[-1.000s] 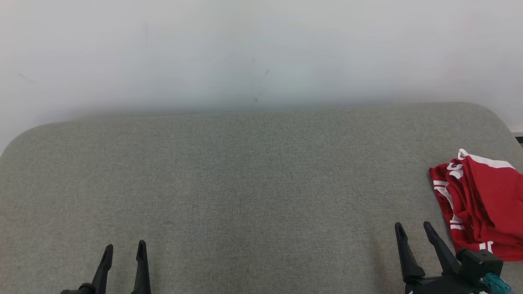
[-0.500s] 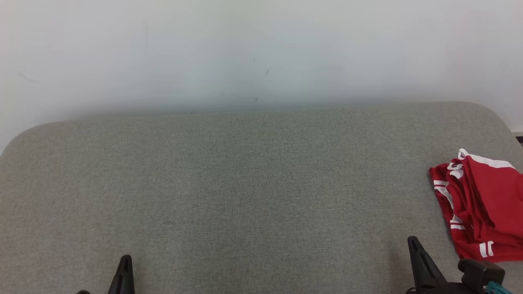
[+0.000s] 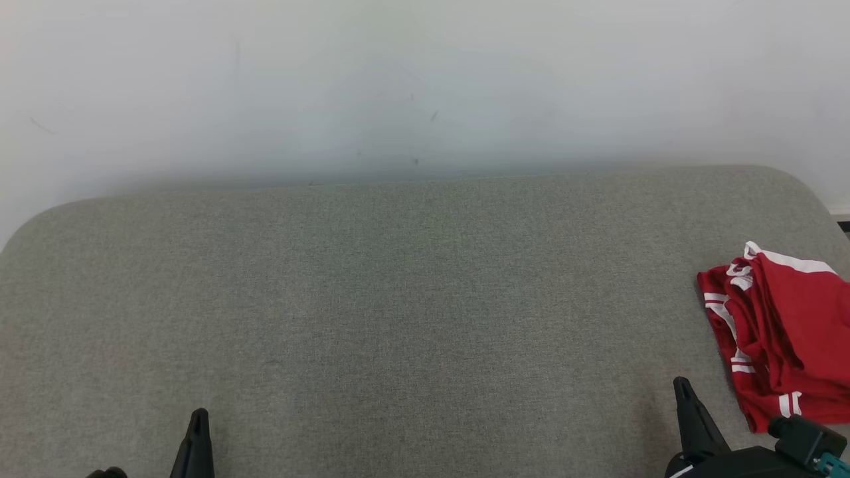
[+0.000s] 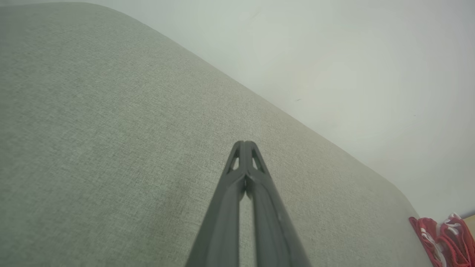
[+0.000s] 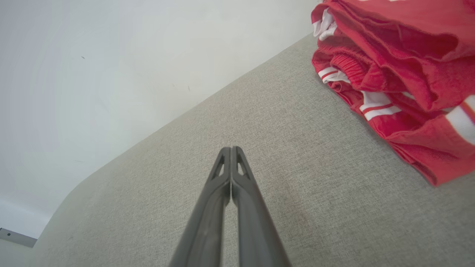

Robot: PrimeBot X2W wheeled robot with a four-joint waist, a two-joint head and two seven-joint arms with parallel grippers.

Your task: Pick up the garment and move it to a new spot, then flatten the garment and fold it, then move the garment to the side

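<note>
Red striped garment (image 3: 783, 332), frame right: looks soft, light, floppy; pinch top fold. Left end effector (image 3: 198, 417), right end effector (image 3: 682, 386): fingers together, empty.

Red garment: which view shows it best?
The right wrist view: the red garment lies close, its folded layers and white stripes clear, though cropped. The head view shows it smaller at the right edge; the left wrist view, a distant sliver.

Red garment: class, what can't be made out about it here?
Head view: the red garment runs off the right edge; full outline unseen.
Right wrist view: top and right edges crop it; folds hide inner layers.
Left wrist view: small, cut by the corner.
</note>
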